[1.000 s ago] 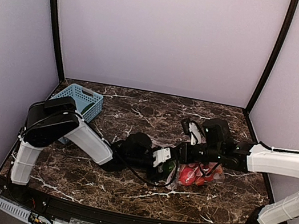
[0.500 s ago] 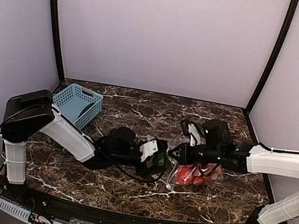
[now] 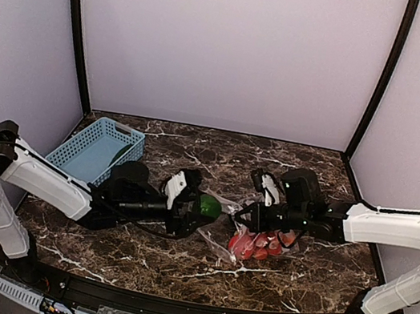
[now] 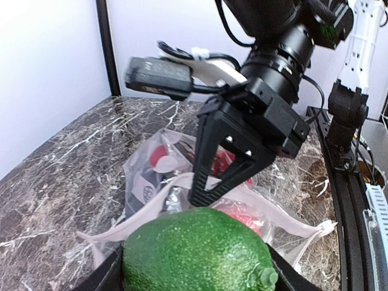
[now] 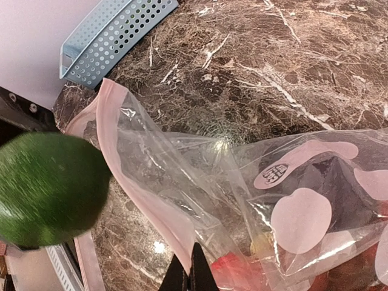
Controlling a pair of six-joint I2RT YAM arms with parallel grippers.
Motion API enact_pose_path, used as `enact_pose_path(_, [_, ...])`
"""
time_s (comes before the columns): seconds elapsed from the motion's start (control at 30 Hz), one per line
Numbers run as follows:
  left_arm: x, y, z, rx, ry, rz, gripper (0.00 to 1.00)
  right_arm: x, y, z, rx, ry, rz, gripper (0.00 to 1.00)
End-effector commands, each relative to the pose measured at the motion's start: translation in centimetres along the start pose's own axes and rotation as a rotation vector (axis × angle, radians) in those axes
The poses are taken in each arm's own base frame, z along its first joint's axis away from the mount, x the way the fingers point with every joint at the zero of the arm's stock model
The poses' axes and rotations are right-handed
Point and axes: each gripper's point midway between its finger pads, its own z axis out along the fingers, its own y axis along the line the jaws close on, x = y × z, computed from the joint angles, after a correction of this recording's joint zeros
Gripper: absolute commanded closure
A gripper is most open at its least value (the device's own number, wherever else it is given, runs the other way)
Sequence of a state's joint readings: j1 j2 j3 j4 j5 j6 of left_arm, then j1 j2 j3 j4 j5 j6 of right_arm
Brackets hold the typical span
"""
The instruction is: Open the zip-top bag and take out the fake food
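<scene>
We judge the zip-top bag [image 5: 182, 176] limp and slippery, best held at its rim where our right pincer [image 5: 190, 276] clamps it; our left pincer [image 3: 198, 206] grips the hard green fake food [image 4: 197, 251].

I have the white-and-black left arm [image 3: 51, 182] reaching low to the right, and its black two-finger left gripper [image 3: 203, 205] is clamped around the glossy green fake food [image 4: 197, 251]. The right arm [image 3: 389, 225] stretches leftward with the wrist tipped down. The right gripper [image 3: 244, 215] has its fingertips pinched together on the clear crinkly zip-top bag [image 5: 182, 176].
</scene>
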State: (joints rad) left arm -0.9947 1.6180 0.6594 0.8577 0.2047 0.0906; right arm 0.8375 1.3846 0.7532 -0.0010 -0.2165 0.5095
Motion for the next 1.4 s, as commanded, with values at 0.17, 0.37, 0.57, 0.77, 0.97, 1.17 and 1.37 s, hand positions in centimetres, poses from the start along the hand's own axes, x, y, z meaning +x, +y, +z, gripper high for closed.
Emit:
enact_pose_path(0.17, [-2.7, 1.9, -3.5, -0.030, -0.079, -0.174, 0.38, -0.5, 0.2, 0.6, -0.009, -0.004, -0.009, 1.00])
enact_pose_path(0.37, [-3.6, 9.4, -7.9, -0.280, -0.156, -0.388, 0.38, -1.0, 0.7, 0.3, -0.026, -0.015, -0.025, 1.00])
enact_pose_path(0.57, [-1.3, 20.3, -16.1, -0.759, -0.069, -0.499, 0.39, -1.0, 0.9, 0.3, -0.034, -0.016, -0.032, 1.00])
enact_pose_path(0.77, [2.3, 27.0, -23.5, -1.072, -0.037, -0.682, 0.39, -1.0, 1.0, 0.4, -0.045, -0.019, -0.025, 1.00])
enact_pose_path(0.97, [6.3, 31.1, -25.0, -1.182, 0.100, -0.742, 0.37, -0.9, 0.9, 0.3, -0.039, -0.018, -0.030, 1.00])
enact_pose_path(1.17, [10.8, 34.5, -24.5, -1.229, 0.205, -0.809, 0.35, -1.0, 1.0, 0.2, -0.042, -0.020, -0.026, 1.00])
enact_pose_path(1.37, [12.9, 37.0, -23.7, -1.249, 0.250, -0.814, 0.27, -1.4, 1.3, -0.2, -0.048, -0.033, -0.041, 1.00])
